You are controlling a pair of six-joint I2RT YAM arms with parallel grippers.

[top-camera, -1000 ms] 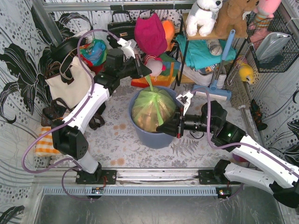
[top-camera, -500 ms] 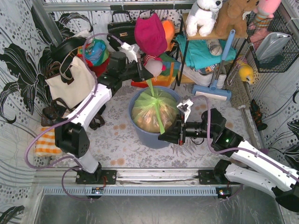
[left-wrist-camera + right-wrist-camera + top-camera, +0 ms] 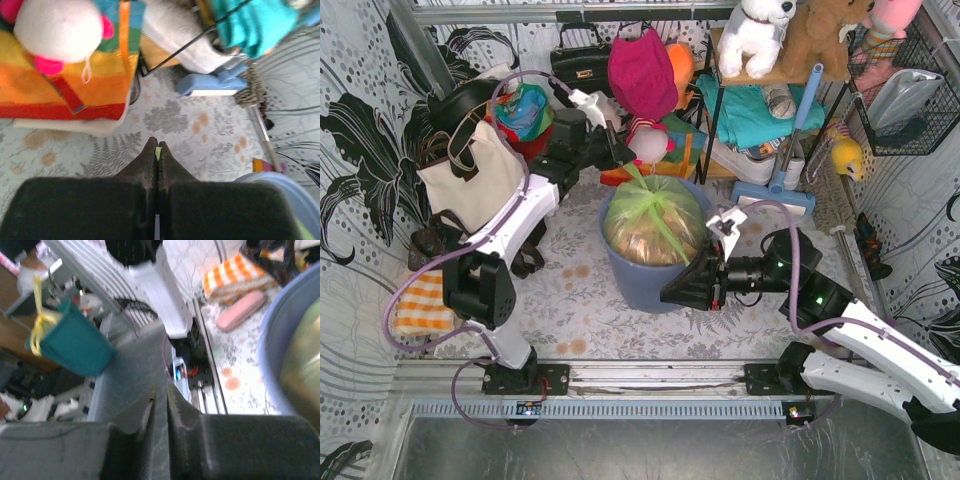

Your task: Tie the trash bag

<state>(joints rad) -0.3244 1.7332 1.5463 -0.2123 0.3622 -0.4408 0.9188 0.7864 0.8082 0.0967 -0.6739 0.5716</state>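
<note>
Presently found bag (image 3: 650,235) seated in bin (image 3: 635,290), dome standing proud of rim, brown scraps visible through the film. Noted two twisted tails leaving the crown: far tail (image 3: 638,177) toward 12 o'clock, near tail (image 3: 672,235) across the dome toward 4 o'clock.

Found left gripper (image 3: 620,152) at 12 o'clock of bin, clenched on far tail. Confirmed by green sliver (image 3: 158,152) pinched between closed fingers in wrist view. Recorded no real change of station there over the last second.

Found right gripper (image 3: 667,295) at 5 o'clock of bin, low beside the wall. Observed it a second earlier between 4 and 5 o'clock against the rim. Observed it half a second earlier already near 5 o'clock, with near tail drawn straight down to its tips. Now found that tail angled aside and ending at the gripper's upper flank. Found jaws all but closed, only a slit between. Saw no plastic in that slit in wrist view. Could not tell whether tail retained.

Noted bag higher and rounder than a second earlier. Judged tails hauled in opposite directions, crown knot cinching. Judged tie part done, second throw likely outstanding. Flagged risk of thin film slipping or tearing under further pull.
</note>
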